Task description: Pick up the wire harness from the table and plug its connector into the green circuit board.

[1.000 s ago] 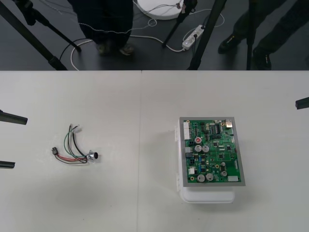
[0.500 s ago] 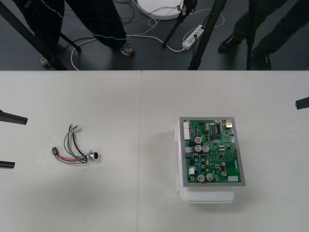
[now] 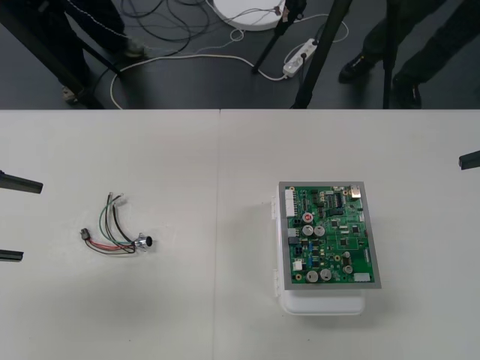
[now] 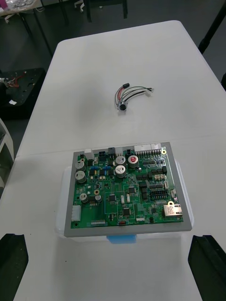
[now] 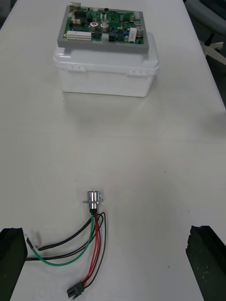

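Observation:
The wire harness [image 3: 114, 229] lies loose on the table's left half, with its metal socket [image 3: 144, 242] toward the middle and its black plug [image 3: 85, 235] toward the left edge. My left gripper [image 3: 11, 220] waits open at that edge, just left of the harness. From the left wrist, the socket [image 5: 94, 197] and plug [image 5: 75, 292] lie between the spread fingers [image 5: 12, 258]. The green circuit board [image 3: 328, 235] sits on its white base [image 3: 322, 304] right of centre. My right gripper [image 4: 108, 240] stands open at the right edge, with the board [image 4: 125, 188] before it and the harness [image 4: 129, 96] beyond.
A seam runs down the table's middle between harness and board. Tripod legs and cables stand on the dark floor past the far edge.

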